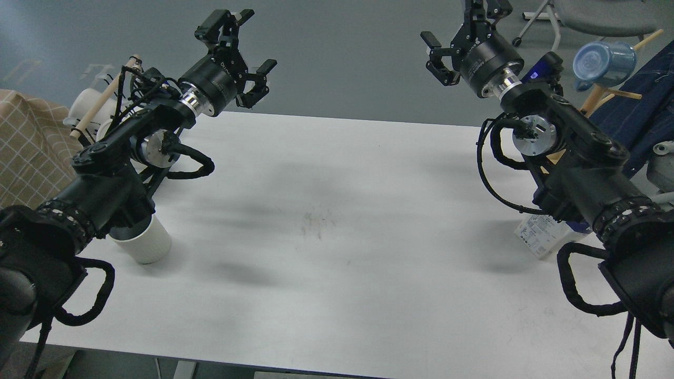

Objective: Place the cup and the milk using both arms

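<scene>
The cup [146, 243], a plain off-white one, stands on the white table [337, 210] near its left edge, half hidden under my left forearm. The milk [541, 235] shows only as a white and blue lower corner on the right side of the table, under my right forearm. My left gripper [257, 42] is raised beyond the table's far left edge, open, with nothing between its fingers. High over the far right edge my right gripper [462, 23] is open too and holds nothing. Both grippers are well away from the cup and the milk.
A blue plastic mug [604, 63] hangs on a wooden rack at the far right, beside dark denim cloth [645, 113]. White mugs [87, 108] sit on a rack at the far left, next to a checked cloth [29, 142]. A chair base [547, 21] stands behind.
</scene>
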Available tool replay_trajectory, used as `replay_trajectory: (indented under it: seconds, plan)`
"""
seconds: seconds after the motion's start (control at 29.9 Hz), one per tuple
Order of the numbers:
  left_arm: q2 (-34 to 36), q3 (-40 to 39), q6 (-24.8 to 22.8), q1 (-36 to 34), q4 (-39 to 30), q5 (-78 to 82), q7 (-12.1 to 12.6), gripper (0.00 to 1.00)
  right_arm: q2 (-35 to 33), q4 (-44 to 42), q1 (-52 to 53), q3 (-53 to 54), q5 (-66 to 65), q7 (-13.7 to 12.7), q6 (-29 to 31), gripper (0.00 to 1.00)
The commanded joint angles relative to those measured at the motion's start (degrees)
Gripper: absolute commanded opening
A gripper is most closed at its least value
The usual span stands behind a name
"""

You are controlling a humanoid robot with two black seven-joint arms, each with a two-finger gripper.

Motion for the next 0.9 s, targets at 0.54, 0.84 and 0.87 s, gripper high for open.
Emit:
replay_trajectory:
  seconds: [0.54,0.84,0.87]
  plan:
    - [1.32,-1.62,0.01,0.08,-1.37,-1.41,0.41,0.99,0.0,-0.01,0.84,-0.05,-0.08,0.53,0.0,1.0]
    - [1.77,-6.01,0.01,-0.53,3.11,-2.02,-0.47,0.99,-0.88,-3.61,1.98,-0.23,-0.17,0.7,0.0,1.0]
    - [1.59,-5.76,0.01,-0.71,3.46,-2.02,-0.47,0.99,-0.88,-4.05,2.16,-0.14,-0.16,0.7,0.0,1.0]
